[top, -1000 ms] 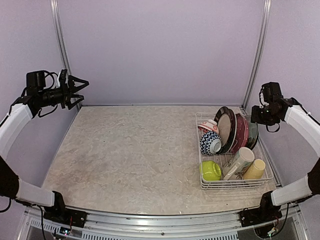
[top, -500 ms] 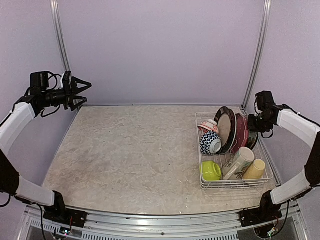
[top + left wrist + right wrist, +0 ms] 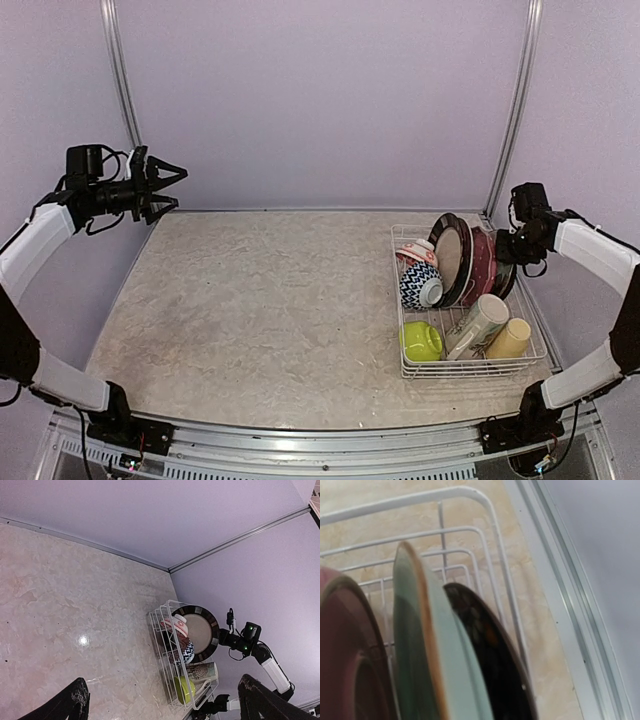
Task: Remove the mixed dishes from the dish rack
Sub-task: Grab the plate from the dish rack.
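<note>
The right hand sits just over the upright plates in the dish rack; bowls lie to its left, mugs nearer its base. The left hand hangs well apart across the tabletop.

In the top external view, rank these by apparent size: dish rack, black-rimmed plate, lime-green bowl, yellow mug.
Largest to smallest:
1. dish rack
2. black-rimmed plate
3. lime-green bowl and yellow mug: these look about alike, so I leave them unranked.
</note>
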{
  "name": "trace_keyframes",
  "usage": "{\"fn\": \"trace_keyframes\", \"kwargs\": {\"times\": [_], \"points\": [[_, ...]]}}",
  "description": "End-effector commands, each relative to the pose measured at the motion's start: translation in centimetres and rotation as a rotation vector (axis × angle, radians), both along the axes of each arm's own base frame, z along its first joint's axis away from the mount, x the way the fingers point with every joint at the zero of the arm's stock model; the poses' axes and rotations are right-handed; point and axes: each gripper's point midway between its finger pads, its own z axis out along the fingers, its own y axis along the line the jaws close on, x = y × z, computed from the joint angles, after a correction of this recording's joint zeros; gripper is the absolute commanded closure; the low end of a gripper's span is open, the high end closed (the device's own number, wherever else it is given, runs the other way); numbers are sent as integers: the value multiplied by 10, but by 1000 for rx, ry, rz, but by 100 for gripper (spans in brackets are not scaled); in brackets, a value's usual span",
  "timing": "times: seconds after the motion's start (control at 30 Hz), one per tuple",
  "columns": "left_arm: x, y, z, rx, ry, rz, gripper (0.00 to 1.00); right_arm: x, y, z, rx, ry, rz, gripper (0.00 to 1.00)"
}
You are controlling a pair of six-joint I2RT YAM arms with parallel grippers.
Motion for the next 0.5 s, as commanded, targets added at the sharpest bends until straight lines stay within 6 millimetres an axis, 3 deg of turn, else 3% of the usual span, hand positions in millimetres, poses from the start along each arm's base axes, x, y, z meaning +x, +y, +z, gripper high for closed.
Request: {"fn": "trace_keyframes", "kwargs": {"times": [0.0,0.3,0.47], "points": [[1,-6,0,-19,20,-31,1,0,-6,14,0,-30,-41,100],[3,-5,-4,-22,33,-31,1,-7,-7,59,-34,-102,-37,100],[4,-6,-6,-23,41,-32,1,-11,-7,72,-39,-132,-25,100]]}}
